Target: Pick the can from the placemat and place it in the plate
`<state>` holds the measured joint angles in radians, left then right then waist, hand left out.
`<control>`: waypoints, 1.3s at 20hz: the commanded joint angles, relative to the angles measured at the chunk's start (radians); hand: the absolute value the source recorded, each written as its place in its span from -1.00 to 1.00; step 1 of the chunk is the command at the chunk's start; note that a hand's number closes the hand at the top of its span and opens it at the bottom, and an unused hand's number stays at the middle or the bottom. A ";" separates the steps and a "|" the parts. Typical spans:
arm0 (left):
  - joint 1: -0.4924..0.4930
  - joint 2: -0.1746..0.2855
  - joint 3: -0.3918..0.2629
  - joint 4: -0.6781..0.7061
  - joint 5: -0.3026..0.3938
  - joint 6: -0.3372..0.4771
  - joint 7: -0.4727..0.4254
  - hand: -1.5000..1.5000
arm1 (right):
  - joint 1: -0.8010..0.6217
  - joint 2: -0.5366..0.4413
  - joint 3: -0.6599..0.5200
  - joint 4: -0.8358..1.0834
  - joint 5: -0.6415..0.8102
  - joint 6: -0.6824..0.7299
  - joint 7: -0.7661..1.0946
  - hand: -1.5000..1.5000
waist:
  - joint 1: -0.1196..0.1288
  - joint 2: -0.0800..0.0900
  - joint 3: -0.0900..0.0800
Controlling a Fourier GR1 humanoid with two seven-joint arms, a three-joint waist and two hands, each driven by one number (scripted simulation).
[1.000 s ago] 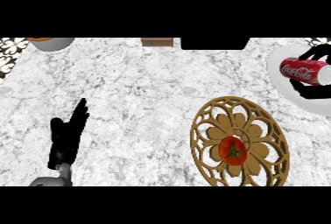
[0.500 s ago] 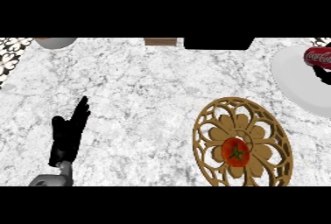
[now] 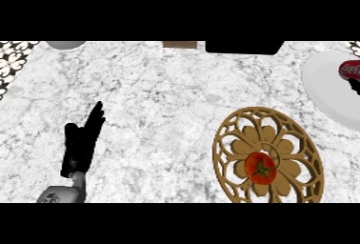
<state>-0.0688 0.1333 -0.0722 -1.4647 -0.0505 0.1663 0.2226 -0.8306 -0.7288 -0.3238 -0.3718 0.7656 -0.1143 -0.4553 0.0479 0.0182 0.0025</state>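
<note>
A red can [image 3: 349,68] lies over the white plate [image 3: 325,88] at the view's right edge, partly cut off. Just below the can a black sliver of my right hand [image 3: 354,86] shows; whether it holds the can is hidden. The round brown openwork placemat [image 3: 235,143] lies at the lower right with a red tomato [image 3: 261,167] on it. My left hand [image 3: 79,147] rests open at the lower left, fingers straight and pointing up, far from the can.
Along the counter's far edge sit a grey bowl [image 3: 65,45], a brown item [image 3: 179,44] and a black object [image 3: 243,46]. A black-and-white patterned floor [image 3: 13,55] shows at the upper left corner.
The can has moved right and slightly up, toward the picture's edge over the plate. The left hand and the placemat stayed where they were.
</note>
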 commanded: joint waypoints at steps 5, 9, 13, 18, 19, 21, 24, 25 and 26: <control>0.006 -0.011 -0.019 -0.005 -0.016 -0.001 -0.009 0.00 | 0.000 -0.025 0.025 0.187 0.043 0.093 -0.072 1.00 | 0.018 0.009 0.003; -0.019 -0.006 0.005 0.039 0.006 -0.020 -0.034 0.00 | -0.006 -0.050 0.078 0.236 0.100 0.184 -0.045 -1.00 | 0.025 0.018 0.003; -0.015 -0.009 -0.015 -0.010 -0.006 -0.013 0.019 0.00 | -0.008 -0.091 0.085 0.245 0.103 0.286 -0.173 -1.00 | 0.021 0.010 0.005; 0.009 -0.006 0.000 0.010 -0.001 -0.014 -0.012 0.00 | -0.059 -0.077 -0.031 0.243 -0.022 0.373 -0.308 -1.00 | 0.013 0.006 0.005; -0.005 -0.001 0.007 0.011 0.002 -0.015 -0.003 0.00 | -0.041 -0.099 -0.081 0.257 -0.074 0.405 -0.362 -1.00 | 0.003 0.008 0.007; -0.001 -0.016 -0.001 0.012 -0.009 0.002 -0.019 0.00 | -0.081 -0.090 -0.167 0.282 -0.161 0.465 -0.339 -1.00 | -0.001 0.004 0.006; 0.006 -0.009 0.005 0.008 -0.003 -0.006 -0.023 0.00 | -0.060 -0.149 -0.239 0.319 -0.232 0.557 -0.347 -1.00 | 0.003 0.011 0.007; -0.010 0.003 0.013 0.022 -0.007 -0.008 -0.010 0.00 | -0.057 -0.148 -0.249 0.325 -0.245 0.580 -0.338 -1.00 | -0.002 0.009 0.006; -0.002 -0.012 -0.001 -0.006 -0.010 -0.002 -0.017 0.00 | -0.029 -0.156 -0.269 0.340 -0.264 0.592 -0.345 -1.00 | 0.006 0.014 0.008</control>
<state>-0.0685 0.1281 -0.0663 -1.4575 -0.0542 0.1587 0.2079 -0.8810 -0.8525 -0.5134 -0.0692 0.5827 0.3697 -0.7646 0.0522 0.0274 0.0087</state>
